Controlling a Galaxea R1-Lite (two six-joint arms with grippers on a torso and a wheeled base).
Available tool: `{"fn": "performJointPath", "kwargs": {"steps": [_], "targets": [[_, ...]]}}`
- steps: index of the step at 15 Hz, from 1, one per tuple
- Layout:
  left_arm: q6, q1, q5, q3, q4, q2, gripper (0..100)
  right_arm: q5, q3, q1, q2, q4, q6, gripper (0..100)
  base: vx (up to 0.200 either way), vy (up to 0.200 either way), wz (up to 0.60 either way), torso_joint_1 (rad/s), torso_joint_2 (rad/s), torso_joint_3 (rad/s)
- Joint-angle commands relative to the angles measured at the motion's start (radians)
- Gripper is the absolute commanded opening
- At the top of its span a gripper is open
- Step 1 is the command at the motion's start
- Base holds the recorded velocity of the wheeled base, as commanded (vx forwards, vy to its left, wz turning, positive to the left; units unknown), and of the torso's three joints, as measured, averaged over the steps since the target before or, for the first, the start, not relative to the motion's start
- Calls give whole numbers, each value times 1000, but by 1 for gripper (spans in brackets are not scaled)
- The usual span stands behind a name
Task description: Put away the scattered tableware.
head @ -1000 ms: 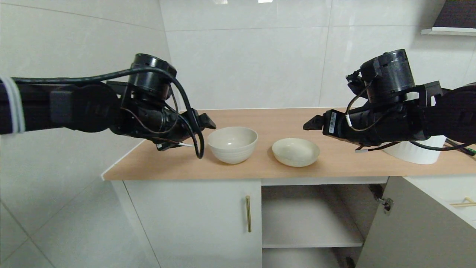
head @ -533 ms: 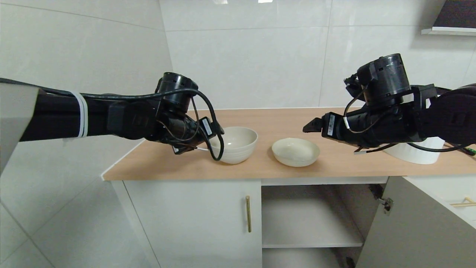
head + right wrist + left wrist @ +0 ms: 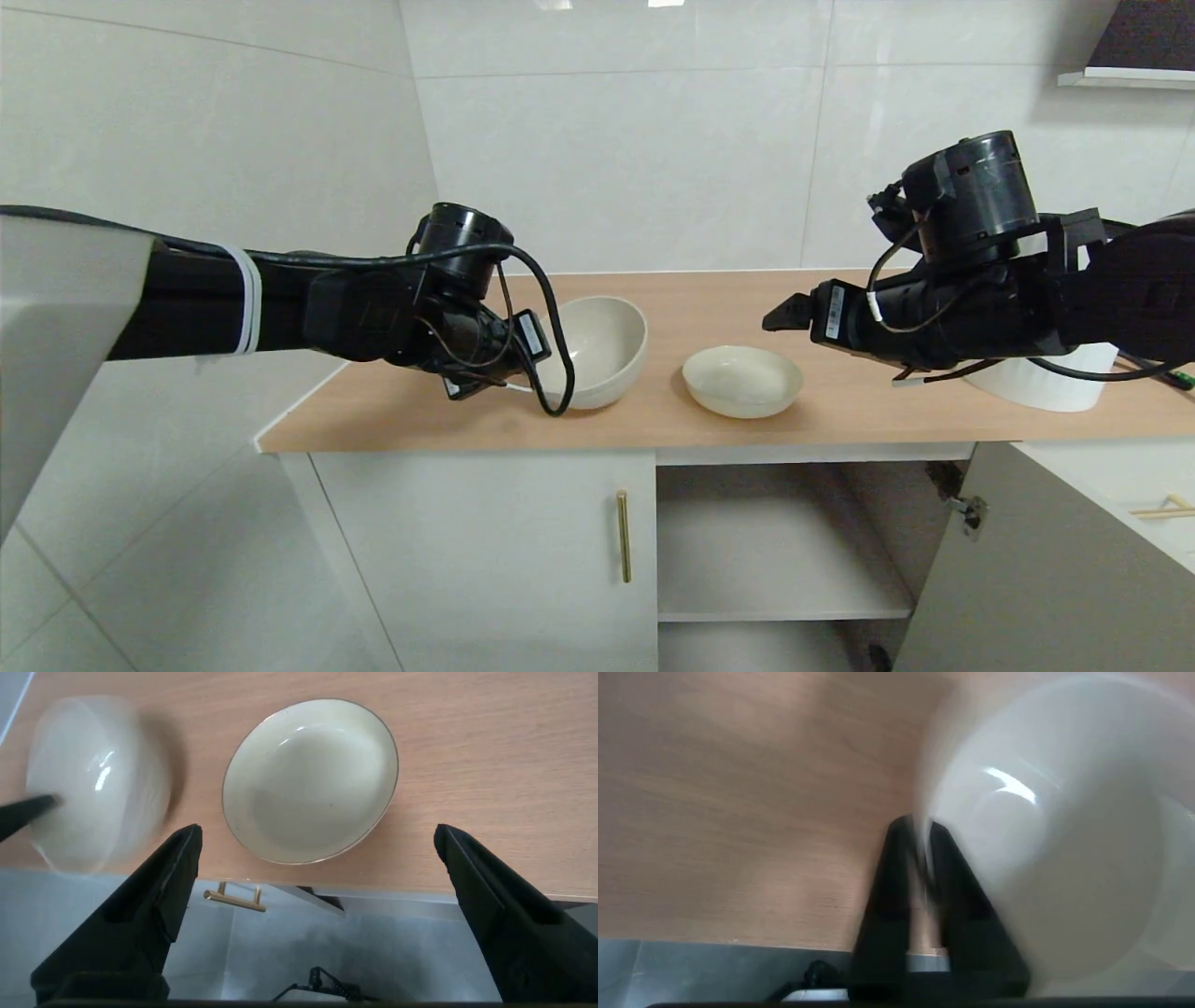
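Head view first: the left gripper [image 3: 540,343] is at the near-left side of the deep bowl [image 3: 605,347], which sits tipped on the desk [image 3: 411,415] with its mouth facing the left arm. A looped cable hides the contact itself. The shallow bowl [image 3: 743,380] sits flat just beside it, not touching. The right gripper [image 3: 780,315] hangs above and to the right of that one, clear of it. Behind the right arm there's a white tub [image 3: 1050,385], mostly covered. Under the desk the cabinet [image 3: 775,551] stands open on the right, and the gold handle [image 3: 623,537] is on the shut left door. Left wrist view is pretty smeared, but the left gripper [image 3: 924,863] has its jaws pinched tight on the deep bowl [image 3: 1064,831] at the rim, one side inside and one outside, with the wood desk [image 3: 738,793] beyond. Right wrist view: the right gripper [image 3: 316,835] has its jaws spread wide and holding nothing, with the shallow bowl [image 3: 313,779] between them lower down on the desk [image 3: 505,765]. The deep bowl [image 3: 98,779] is a blur off to one side.
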Motion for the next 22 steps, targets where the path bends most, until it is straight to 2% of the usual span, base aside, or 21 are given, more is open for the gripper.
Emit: {"fn": "performJointPath", "kwargs": {"steps": [1,7,8,10,12,14,22], "targets": [[0,1,0,0,1,-3,0,1,1,1,-15,0,0,100,0,0,0,0,0,0],[1,-5,-3,29,4,-64,0,-3,-7,-19,51,16,-12,100,0,0,0,0,0,0],[9,-10,-22,72,2,-104,0,-3,-19,-42,101,45,-54,100,0,0,0,0,0,0],[27,-13,-104,114,-1,-156,0,-18,-61,-64,160,71,-54,100,0,0,0,0,0,0],[32,-13,-166,135,-1,-184,0,-61,-79,-73,215,63,-52,100,0,0,0,0,0,0],[33,-13,-167,135,-1,-179,0,-75,-114,-76,253,63,-40,100,0,0,0,0,0,0],[33,-13,-167,135,-1,-181,0,-79,-116,-76,278,22,-21,100,0,0,0,0,0,0]]}}
